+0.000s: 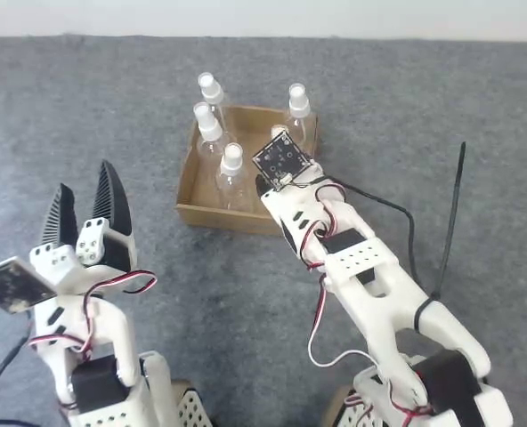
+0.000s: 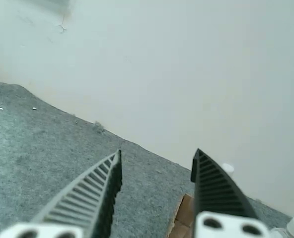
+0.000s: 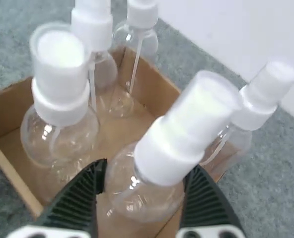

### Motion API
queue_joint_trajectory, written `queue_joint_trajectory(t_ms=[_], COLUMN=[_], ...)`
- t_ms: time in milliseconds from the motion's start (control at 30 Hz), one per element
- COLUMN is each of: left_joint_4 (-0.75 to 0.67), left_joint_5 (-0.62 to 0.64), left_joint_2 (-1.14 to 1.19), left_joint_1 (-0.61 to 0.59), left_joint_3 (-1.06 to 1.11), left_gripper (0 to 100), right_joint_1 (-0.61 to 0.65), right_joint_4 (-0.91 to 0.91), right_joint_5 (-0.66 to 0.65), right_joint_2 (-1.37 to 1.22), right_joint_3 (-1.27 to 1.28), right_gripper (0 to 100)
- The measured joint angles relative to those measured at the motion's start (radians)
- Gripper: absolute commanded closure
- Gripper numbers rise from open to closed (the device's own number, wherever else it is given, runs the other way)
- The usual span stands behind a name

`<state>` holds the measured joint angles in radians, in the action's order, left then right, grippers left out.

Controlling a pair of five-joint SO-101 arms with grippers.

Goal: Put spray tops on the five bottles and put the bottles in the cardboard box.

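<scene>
Left gripper (image 1: pixel 84 180), 8 o'clock in the high view, lies nearest. Jaws wide apart, nothing between them, tips toward 12, well apart from the box (image 1: pixel 217 216).

Box: one, cardboard, open, at 12 o'clock from the middle of the high view.

Count: five bottles, each fitted with one of the tops (image 3: pixel 62 54), so five tops. Three bottles (image 1: pixel 208 124) stand upright along the box's 9 o'clock side. The fourth, the held bottle (image 3: pixel 132 191), is toward the box's 3 o'clock side. It is tilted, its body pinched between the jaws of the right gripper (image 3: pixel 147 171). Whether its base touches the box floor I cannot tell. The fifth bottle (image 1: pixel 297 105) stands upright at the 2 o'clock corner.

Handling (judgement): clear thin plastic, apparently empty, so light. The wall likely gives under a hard squeeze. Body is round and smooth, so slippery. The tall top makes each one top-heavy and prone to tip against its neighbours. Best hold is across the body just under the shoulder, as here, not on the top, which could twist or pull off. Bring upright before letting go.
</scene>
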<state>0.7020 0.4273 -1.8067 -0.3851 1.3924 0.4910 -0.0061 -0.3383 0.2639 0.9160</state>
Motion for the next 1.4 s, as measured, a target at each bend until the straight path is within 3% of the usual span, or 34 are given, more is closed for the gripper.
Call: queue_joint_trajectory(t_ms=[200,433,667,1067,1400], left_joint_4=[0.0,0.0,0.0,0.0,0.0], left_joint_5=[0.0,0.0,0.0,0.0,0.0], left_joint_2=[0.0,0.0,0.0,0.0,0.0], left_joint_1=[0.0,0.0,0.0,0.0,0.0], left_joint_3=[0.0,0.0,0.0,0.0,0.0], left_gripper=[79,79,79,79,79], right_joint_1=[-0.025,-0.023,-0.021,-0.021,-0.021], right_joint_4=[-0.087,-0.095,-0.109,-0.109,-0.003], right_joint_5=[-0.002,-0.002,-0.1,-0.106,-0.109], right_joint_2=[0.0,-0.005,-0.087,-0.089,-0.097], right_joint_3=[0.025,0.025,0.021,0.02,-0.038], right_gripper=[98.5,98.5,98.5,98.0,83.4])
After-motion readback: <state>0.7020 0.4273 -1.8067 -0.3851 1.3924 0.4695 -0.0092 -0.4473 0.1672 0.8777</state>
